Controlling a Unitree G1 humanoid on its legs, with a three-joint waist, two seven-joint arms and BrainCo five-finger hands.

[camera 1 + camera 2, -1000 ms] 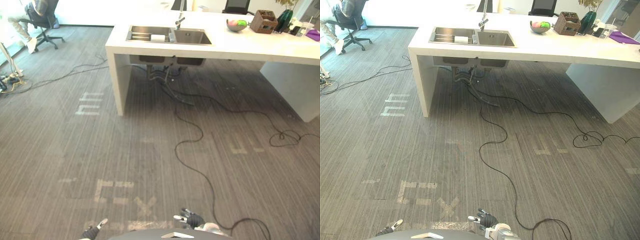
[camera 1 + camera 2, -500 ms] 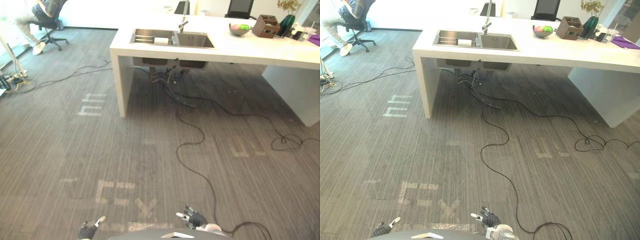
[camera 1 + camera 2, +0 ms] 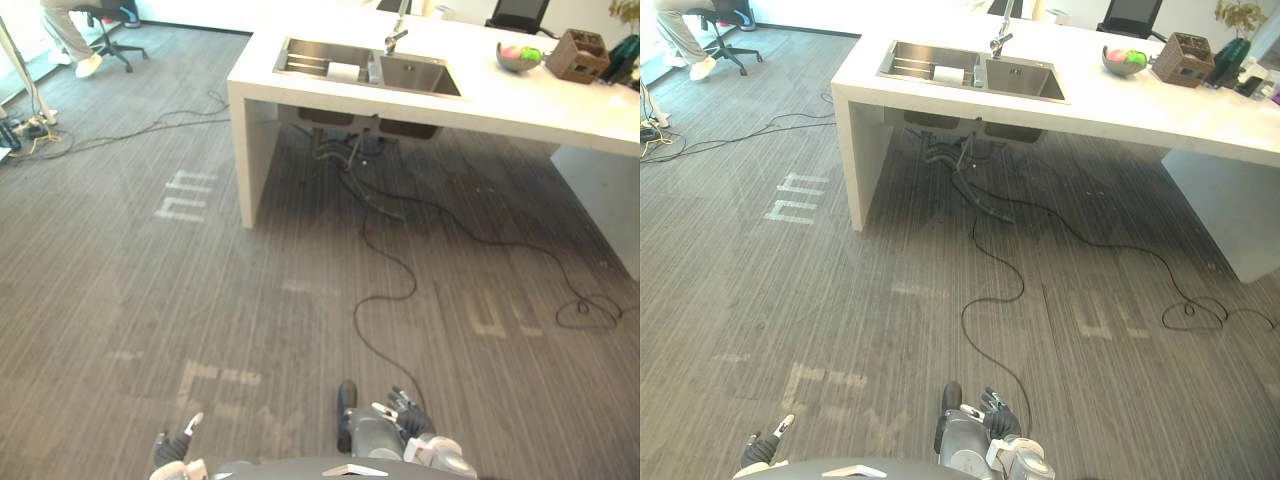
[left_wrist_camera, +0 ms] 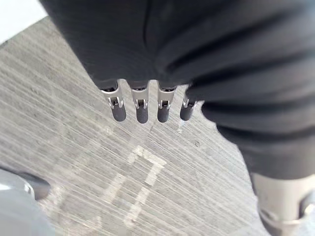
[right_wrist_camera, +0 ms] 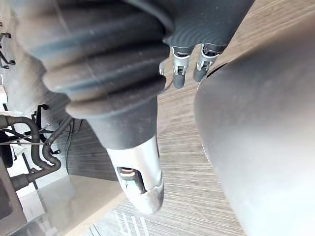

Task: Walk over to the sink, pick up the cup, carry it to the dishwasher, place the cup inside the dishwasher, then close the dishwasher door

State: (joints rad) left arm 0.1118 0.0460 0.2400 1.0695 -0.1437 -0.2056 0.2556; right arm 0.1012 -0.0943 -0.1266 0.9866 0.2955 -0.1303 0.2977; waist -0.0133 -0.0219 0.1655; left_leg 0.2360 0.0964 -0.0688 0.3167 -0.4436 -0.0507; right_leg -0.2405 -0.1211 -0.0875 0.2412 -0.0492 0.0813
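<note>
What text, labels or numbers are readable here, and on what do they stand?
Nothing reads as text.
Comb-shaped mark on the floor left of the counter: bare strokes, no letter.
Right-hand mark on the floor: letter-like, too faded to read.
Nearest mark, by the robot: too faded to read.

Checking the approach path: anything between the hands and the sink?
Nothing visible stands in the way. The left hand and right hand are held up, open; only floor lies between them and the white counter holding the sink. A white item lies in the sink; can't tell if it's the cup.
</note>
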